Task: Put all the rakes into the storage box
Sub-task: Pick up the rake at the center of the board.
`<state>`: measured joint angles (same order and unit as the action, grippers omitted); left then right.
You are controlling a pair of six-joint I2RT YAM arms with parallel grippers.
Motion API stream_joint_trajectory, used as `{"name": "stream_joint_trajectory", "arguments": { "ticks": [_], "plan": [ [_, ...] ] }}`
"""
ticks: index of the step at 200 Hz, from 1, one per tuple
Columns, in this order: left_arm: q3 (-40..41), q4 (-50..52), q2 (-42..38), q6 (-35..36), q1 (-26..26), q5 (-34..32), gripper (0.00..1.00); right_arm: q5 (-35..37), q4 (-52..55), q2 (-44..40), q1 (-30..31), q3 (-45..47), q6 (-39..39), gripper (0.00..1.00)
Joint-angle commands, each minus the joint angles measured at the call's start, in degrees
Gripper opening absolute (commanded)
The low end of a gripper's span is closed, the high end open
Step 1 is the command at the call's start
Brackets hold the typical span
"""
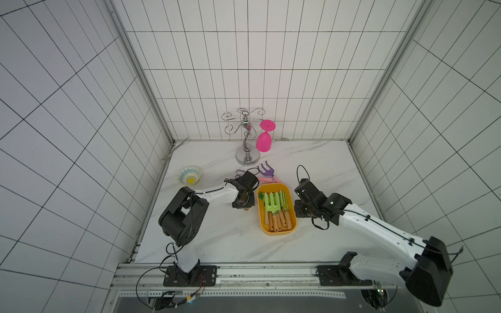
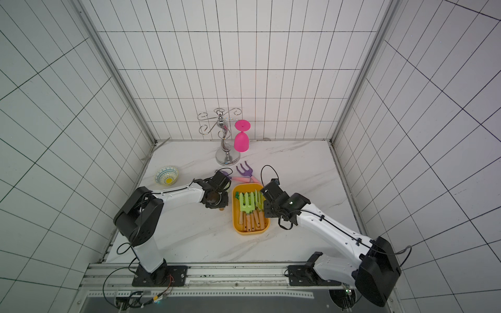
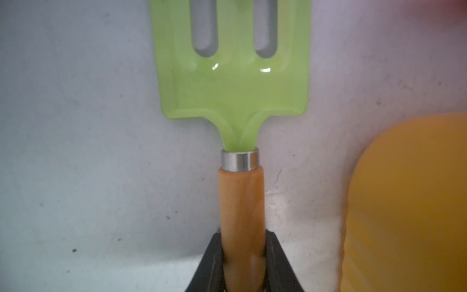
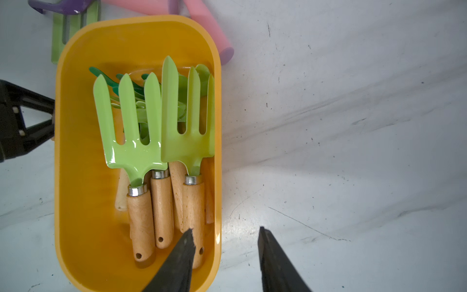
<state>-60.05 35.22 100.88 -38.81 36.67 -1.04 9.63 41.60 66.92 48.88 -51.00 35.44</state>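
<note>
Left wrist view: the rake (image 3: 232, 83) is seen with a flat, glossy light-green head cut into broad tines, a silver collar and a pale wooden handle. The handle is clamped between the jaws of the left tool (image 3: 243, 237), which are pressed against both its sides. The head reaches straight out ahead of this tool, over the bench (image 3: 75, 151). The rake is resting on the bench. The box (image 3: 409, 202), yellow-orange with rounded corners, is just beside this tool, and the rake is outside it.

In the right wrist view the jaws of the right tool (image 4: 226, 230) are seen apart, with nothing gripped. One jaw is over the inside of the box and the other over bare bench, so the box wall is straddled. Several other rakes (image 4: 131, 151) of the same kind are piled in the box ahead of this tool, handles toward it. In both top views the box is found between the two tools.
</note>
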Motion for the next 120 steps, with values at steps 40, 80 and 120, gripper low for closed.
{"name": "stream_joint_trajectory", "arguments": {
  "ticks": [40,80,120],
  "plan": [
    [3.8,8.2,-14.1,-7.8,7.3,-1.4,0.08,-3.2,5.5,-4.8,0.4,1.1,0.1,0.45],
    [4.5,8.9,-25.0,-13.3,14.9,-4.7,0.08,-3.1,5.2,-10.5,0.4,5.5,-0.3,0.45],
    [4.7,3.8,-29.9,-16.4,21.3,-7.1,0.07,-4.0,5.5,-13.7,0.4,7.7,-1.5,0.45]
  ]
}}
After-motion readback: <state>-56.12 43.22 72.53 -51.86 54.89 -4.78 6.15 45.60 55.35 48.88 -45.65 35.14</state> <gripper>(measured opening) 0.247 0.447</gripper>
